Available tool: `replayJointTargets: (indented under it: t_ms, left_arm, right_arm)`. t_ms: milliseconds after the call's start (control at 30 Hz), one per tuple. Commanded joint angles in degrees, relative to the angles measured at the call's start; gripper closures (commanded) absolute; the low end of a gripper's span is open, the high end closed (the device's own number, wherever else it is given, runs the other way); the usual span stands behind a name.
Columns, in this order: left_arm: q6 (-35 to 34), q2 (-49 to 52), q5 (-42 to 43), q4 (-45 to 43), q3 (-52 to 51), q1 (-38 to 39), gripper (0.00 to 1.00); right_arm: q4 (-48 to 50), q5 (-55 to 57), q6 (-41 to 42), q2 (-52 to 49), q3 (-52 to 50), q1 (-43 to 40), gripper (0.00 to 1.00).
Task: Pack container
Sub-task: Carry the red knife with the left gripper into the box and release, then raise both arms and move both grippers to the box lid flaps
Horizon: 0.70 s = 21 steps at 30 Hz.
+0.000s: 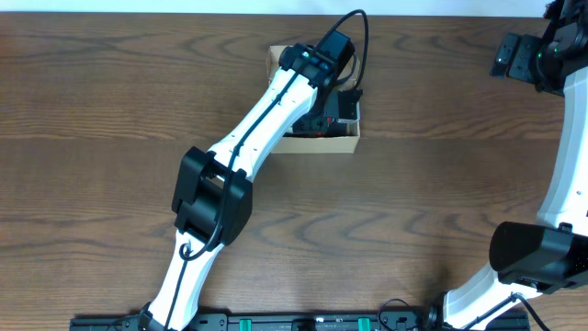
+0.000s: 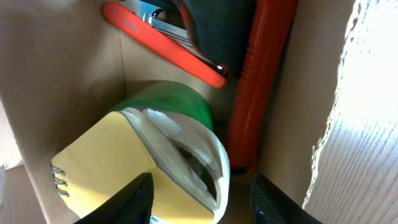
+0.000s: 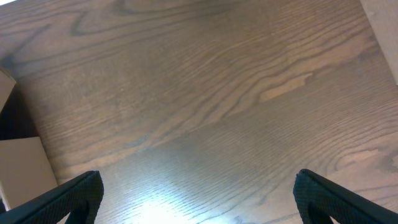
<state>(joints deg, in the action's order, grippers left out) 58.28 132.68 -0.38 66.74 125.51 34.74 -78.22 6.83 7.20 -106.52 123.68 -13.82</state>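
Observation:
The container is a small brown cardboard box [image 1: 323,144] at the back middle of the table. My left gripper [image 1: 338,103] reaches down into it. In the left wrist view the box's inner wall [image 2: 62,74] surrounds a green tape roll [image 2: 177,99], a yellow spiral notepad [image 2: 106,165], an orange-handled tool [image 2: 165,43] and a red handle [image 2: 258,74]. My left gripper [image 2: 205,202] is open, its fingers on either side of the notepad's lower corner. My right gripper [image 3: 199,196] is open and empty over bare wood, far right in the overhead view [image 1: 525,55].
The wooden table [image 1: 441,193] spreads around the box. My left arm [image 1: 257,129] crosses the table's middle and covers part of the box. A tan flat surface [image 3: 22,168] shows at the left edge of the right wrist view.

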Motion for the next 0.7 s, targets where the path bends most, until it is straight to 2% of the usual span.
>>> replayJointTargets:
  t_ms: [0, 133, 233, 367, 667]
  left_arm:
    - [-3.02, 0.28, -0.31, 0.04, 1.95, 0.63, 0.50]
    - [-8.85, 0.20, -0.85, 0.37, 5.97, 1.09, 0.49]
    - [-14.84, -0.59, -6.60, 1.18, 10.10, 1.29, 0.49]
    - [-15.06, -4.33, -12.87, 2.05, 10.84, 0.85, 0.48]
    - [-17.20, -17.97, -16.70, 3.52, 10.78, -5.35, 0.48]
  right_arm:
    - [-0.02, -0.20, 0.68, -0.26, -0.15, -0.44, 0.01]
    - [-0.02, -0.20, 0.68, -0.26, -0.15, -0.44, 0.01]
    - [-0.02, -0.20, 0.68, -0.26, -0.15, -0.44, 0.01]
    - [-0.02, -0.22, 0.68, -0.26, -0.15, -0.44, 0.01]
    - [-0.02, -0.22, 0.68, -0.26, -0.15, -0.44, 0.01]
